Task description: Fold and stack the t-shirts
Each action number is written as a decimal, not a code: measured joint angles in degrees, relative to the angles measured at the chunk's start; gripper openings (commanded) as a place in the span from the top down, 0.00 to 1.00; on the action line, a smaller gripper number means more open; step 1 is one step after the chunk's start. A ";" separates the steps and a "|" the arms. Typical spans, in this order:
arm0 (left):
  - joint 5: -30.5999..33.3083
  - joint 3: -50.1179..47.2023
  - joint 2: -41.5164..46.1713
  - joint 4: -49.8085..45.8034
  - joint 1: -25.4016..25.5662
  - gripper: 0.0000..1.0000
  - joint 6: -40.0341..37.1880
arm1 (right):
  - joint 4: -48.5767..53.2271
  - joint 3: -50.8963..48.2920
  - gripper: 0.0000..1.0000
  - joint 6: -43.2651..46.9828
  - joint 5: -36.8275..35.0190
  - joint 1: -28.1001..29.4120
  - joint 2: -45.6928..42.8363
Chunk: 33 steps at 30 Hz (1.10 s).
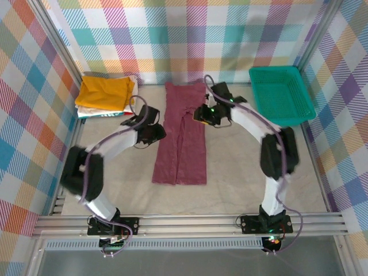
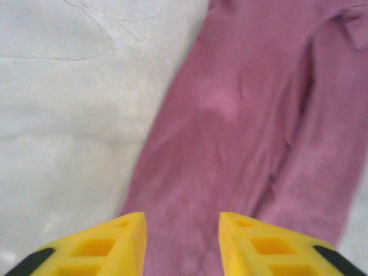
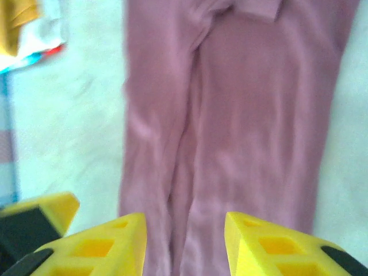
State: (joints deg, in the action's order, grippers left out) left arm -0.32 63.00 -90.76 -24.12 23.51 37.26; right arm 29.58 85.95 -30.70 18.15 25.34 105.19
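While both my claws hover at the maroon t-shirt [image 1: 179, 141], neither has hold of anything. The shirt lies flat mid-counter, folded lengthwise into a long strip running from the back wall toward me, with creases down the middle. My left claw [image 1: 153, 132] is at its left edge, fingers [image 2: 123, 244] partly apart, only maroon cloth showing in the gap. My right claw [image 1: 203, 114] is at the right edge, further back, also partly open over the cloth. Neither claw touches the fabric. The mustard-yellow t-shirt [image 1: 104, 92] sits folded on the white t-shirt [image 1: 100, 112] in the back left corner. The teal basket [image 1: 282, 95] is back right.
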 measured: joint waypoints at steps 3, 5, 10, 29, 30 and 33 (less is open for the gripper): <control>-0.11 -6.97 10.80 -3.08 0.00 0.53 -1.40 | -4.83 -15.82 0.54 0.26 1.44 2.89 -14.38; -0.50 -10.34 13.88 -6.21 0.24 0.52 -2.67 | -6.56 -24.46 0.52 0.48 1.92 6.05 -20.22; -2.73 -17.49 14.95 -12.41 2.40 0.53 -4.96 | -9.46 -42.29 0.52 -2.49 3.13 11.37 -23.50; -8.98 -24.39 11.58 -5.60 6.82 0.62 -4.11 | -21.24 -52.02 0.53 -12.46 1.36 12.24 -23.08; -9.16 -24.48 11.28 -4.96 6.82 0.63 -3.98 | -21.66 -52.24 0.52 -12.72 1.29 12.24 -23.08; -9.33 -24.74 10.62 -3.26 6.99 0.64 -3.78 | -22.53 -52.57 0.52 -13.46 0.92 12.24 -23.08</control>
State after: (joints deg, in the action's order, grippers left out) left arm -9.65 38.26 -80.14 -27.38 30.50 33.47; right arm 7.05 33.39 -44.16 19.07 37.58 82.11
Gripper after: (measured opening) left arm 0.369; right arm 0.477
